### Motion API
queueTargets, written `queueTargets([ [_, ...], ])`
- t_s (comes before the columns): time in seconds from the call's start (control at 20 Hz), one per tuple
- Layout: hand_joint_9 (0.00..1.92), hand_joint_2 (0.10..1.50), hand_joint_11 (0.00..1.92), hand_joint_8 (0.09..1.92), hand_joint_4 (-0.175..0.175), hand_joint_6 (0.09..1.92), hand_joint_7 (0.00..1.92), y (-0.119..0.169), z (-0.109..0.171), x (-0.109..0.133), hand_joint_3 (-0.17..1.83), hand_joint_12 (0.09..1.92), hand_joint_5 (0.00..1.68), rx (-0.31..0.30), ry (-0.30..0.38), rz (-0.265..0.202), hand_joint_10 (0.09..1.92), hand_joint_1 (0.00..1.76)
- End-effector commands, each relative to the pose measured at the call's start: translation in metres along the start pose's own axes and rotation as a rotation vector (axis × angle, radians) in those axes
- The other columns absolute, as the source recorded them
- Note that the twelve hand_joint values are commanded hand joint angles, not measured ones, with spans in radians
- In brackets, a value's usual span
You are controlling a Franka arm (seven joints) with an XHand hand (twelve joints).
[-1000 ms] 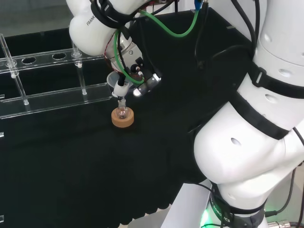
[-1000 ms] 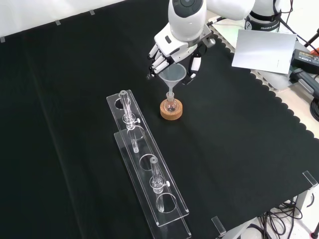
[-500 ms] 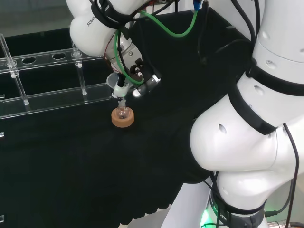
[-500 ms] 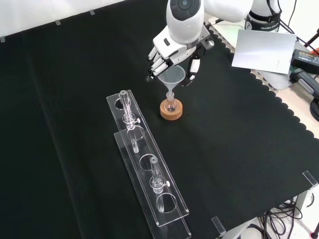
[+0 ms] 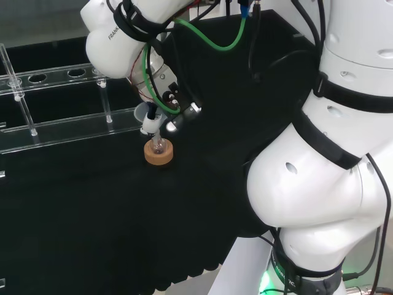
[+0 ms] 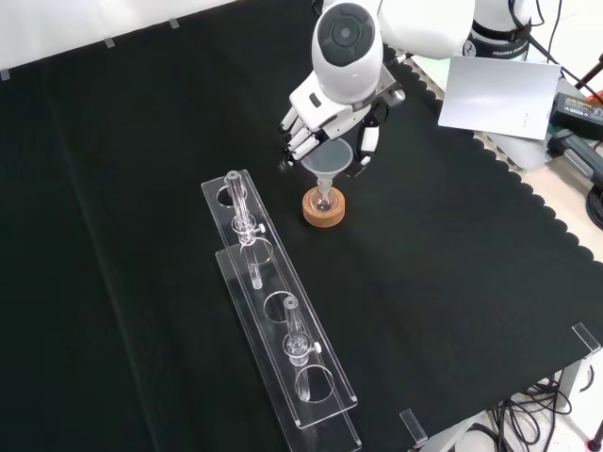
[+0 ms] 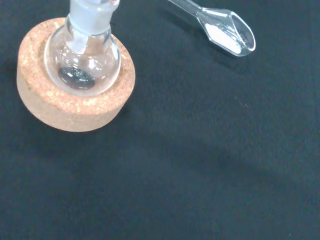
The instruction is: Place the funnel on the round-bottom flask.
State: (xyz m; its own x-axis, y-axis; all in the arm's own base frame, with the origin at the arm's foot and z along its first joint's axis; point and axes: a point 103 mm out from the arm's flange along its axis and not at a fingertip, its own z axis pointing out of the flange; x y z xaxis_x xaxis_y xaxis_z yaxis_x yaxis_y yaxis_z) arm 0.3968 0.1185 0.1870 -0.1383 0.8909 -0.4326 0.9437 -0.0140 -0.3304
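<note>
A small clear round-bottom flask (image 6: pixel 324 200) (image 5: pixel 158 146) stands upright in a cork ring (image 6: pixel 324 213) (image 5: pixel 159 155) on the black cloth. The clear funnel (image 6: pixel 327 160) (image 5: pixel 146 112) sits right above it, stem down at the flask's neck. The hand (image 6: pixel 332 121) (image 5: pixel 171 114) is shut on the funnel, with fingers (image 6: pixel 300 141) on one side of the cone and the thumb on the other. In the wrist view the flask (image 7: pixel 82 55) and its cork ring (image 7: pixel 75 107) are close, and the bulb is empty. Whether the funnel rests on the neck I cannot tell.
A long clear tube rack (image 6: pixel 273 311) (image 5: pixel 61 104) lies near the flask, with its holes empty. A clear scoop (image 7: pixel 225 30) lies on the cloth near the cork ring. A white sheet (image 6: pixel 495 94) lies at the cloth's far right edge in the front view.
The hand has come down with the funnel, bringing its stem lower into the flask's neck. The flask and cork ring have stayed in place.
</note>
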Motion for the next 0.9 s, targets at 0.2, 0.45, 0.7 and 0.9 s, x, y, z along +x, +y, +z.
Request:
queueTargets([
  [0.2,0.85,0.83,0.70,0.90,-0.061,0.09,0.55,0.0004,-0.0007,-0.0023,0.55,1.20,0.45,0.008,-0.020,0.014,0.65,0.68],
  [0.45,0.83,0.83,0.68,0.89,-0.060,0.09,0.53,-0.0021,-0.0015,-0.0014,0.55,1.21,0.45,0.001,-0.022,0.005,0.65,0.68],
  [0.7,0.77,0.82,0.63,0.89,-0.059,0.09,0.44,-0.0040,-0.0017,0.0000,0.55,1.25,0.40,0.030,-0.014,0.007,0.67,0.66],
  [0.9,0.73,0.81,0.59,0.88,-0.059,0.09,0.38,-0.0048,0.0002,-0.0022,0.55,1.26,0.37,0.033,-0.008,0.011,0.68,0.63],
])
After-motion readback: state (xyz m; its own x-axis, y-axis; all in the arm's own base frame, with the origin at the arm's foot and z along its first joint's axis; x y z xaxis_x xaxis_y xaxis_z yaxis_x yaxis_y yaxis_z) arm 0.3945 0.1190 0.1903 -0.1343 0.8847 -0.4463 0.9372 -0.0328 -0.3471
